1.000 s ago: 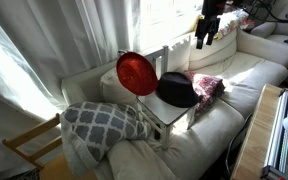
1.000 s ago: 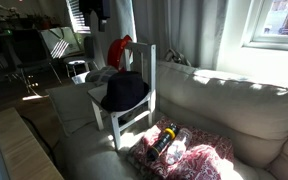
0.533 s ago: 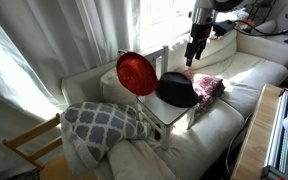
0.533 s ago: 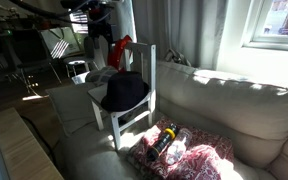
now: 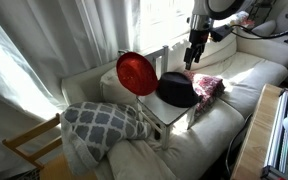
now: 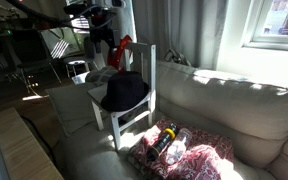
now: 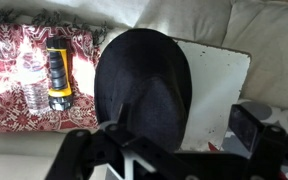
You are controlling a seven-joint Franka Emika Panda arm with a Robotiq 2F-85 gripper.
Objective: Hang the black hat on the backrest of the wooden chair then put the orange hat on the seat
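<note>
While the claw [image 5: 192, 55] hangs in the air above the far right of the wooden chair [image 5: 174, 113], its jaws stand apart with nothing between them; the wrist view shows its dark fingers [image 7: 246, 125] at the bottom edge, looking straight down on the black hat [image 7: 144, 85]. That hat lies crown up on the seat [image 7: 222, 75], covering the left part of the pale board and leaving its right part bare. Seen in an exterior view, the backrest [image 6: 150, 72] rises just beside the hat, and the orange hat [image 5: 136, 73] stands on edge near the top rail; I cannot tell whether it hangs there or leans on the sofa [image 5: 234, 70]. Left of the chair in the wrist view, a pink patterned cloth [image 7: 24, 50] lies on the sofa with a clear bottle [image 7: 34, 80] and a yellow-and-black cylinder [image 7: 57, 72] side by side on it. Near the left end of the sofa rests a grey-and-white cushion [image 5: 104, 122].
</note>
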